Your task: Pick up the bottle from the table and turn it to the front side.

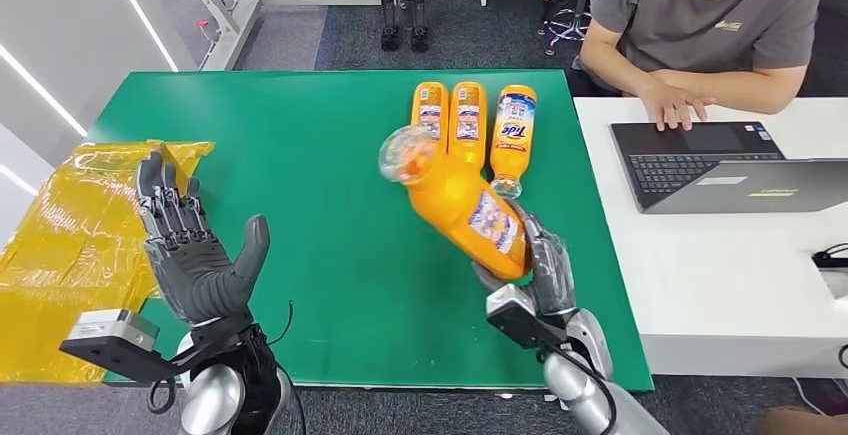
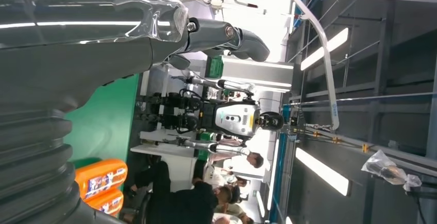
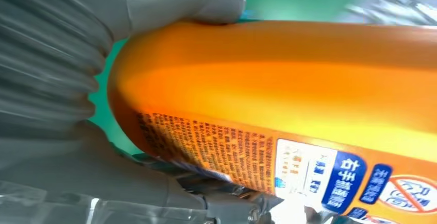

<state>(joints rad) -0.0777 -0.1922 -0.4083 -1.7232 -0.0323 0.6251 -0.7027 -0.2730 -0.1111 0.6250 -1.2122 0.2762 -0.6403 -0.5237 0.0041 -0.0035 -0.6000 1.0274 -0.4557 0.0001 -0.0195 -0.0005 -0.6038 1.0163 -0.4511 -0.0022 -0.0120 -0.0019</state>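
Your right hand (image 1: 535, 265) grips the large orange plastic detergent bottle (image 1: 462, 198) near its base, fingers wrapped around the body, and holds it lifted above the green worktop (image 1: 300, 175). The bottle is tilted, its clear cap end pointing up and away toward the far left, its base low in your palm. In the right wrist view you see the thumb (image 3: 180, 0) pressed against the orange body (image 3: 288, 80), and a label of small print and blue marks faces the camera. That face of the bottle is the back.

Your left hand (image 1: 195, 245) is spread with nothing in it, palm facing forward and fingers pointing upward, raised over the near left part of the worktop, just beside a crumpled yellow plastic sheet (image 1: 70, 245) that hangs over the left edge.

Three more orange bottles (image 1: 470, 125) lie side by side at the far side of the worktop, just behind the held one. A person in a grey shirt (image 1: 700, 15) sits at a white desk (image 1: 730, 255) to the right, one hand at an open laptop (image 1: 720, 165).
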